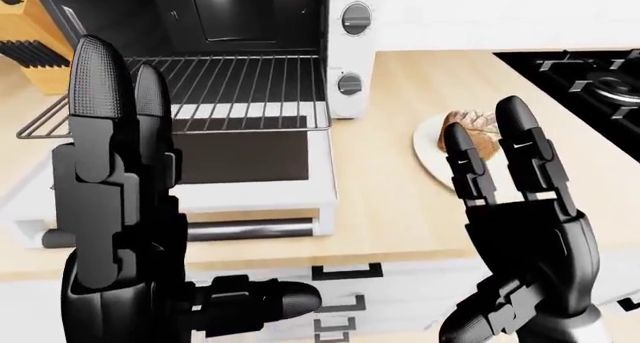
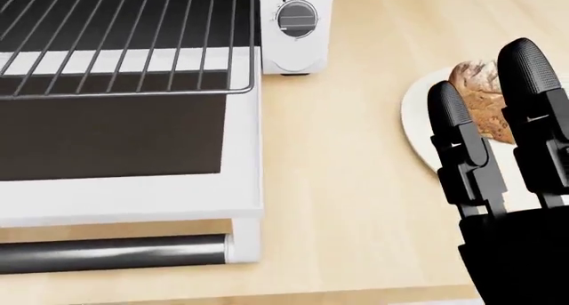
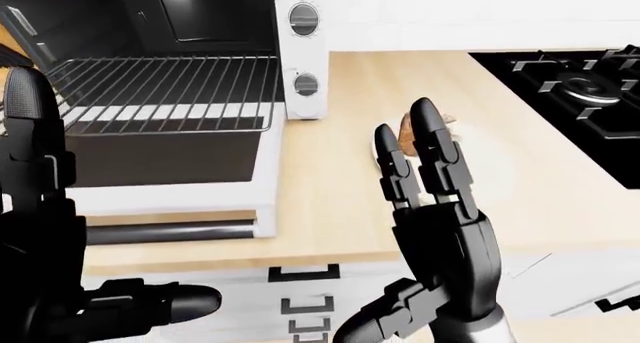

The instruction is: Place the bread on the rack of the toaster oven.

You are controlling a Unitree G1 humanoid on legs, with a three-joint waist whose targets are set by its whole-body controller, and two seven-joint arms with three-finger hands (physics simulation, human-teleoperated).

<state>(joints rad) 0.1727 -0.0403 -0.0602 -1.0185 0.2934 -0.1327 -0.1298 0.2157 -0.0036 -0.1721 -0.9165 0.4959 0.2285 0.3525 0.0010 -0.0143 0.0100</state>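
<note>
lying bread (image 2: 485, 98) beyond open right hand (image 2: 507, 178)

Toaster oven (image 1: 250, 95) at left on counter (image 2: 347, 205), rack (image 2: 125, 45) drawn out over lowered door (image 2: 115, 158); bread (image 2: 485, 98) on plate (image 2: 422, 128) at right; stove (image 1: 590, 80) far right.

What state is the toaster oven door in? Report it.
Open: the door lies folded down flat, and the rack is slid out over it.
</note>
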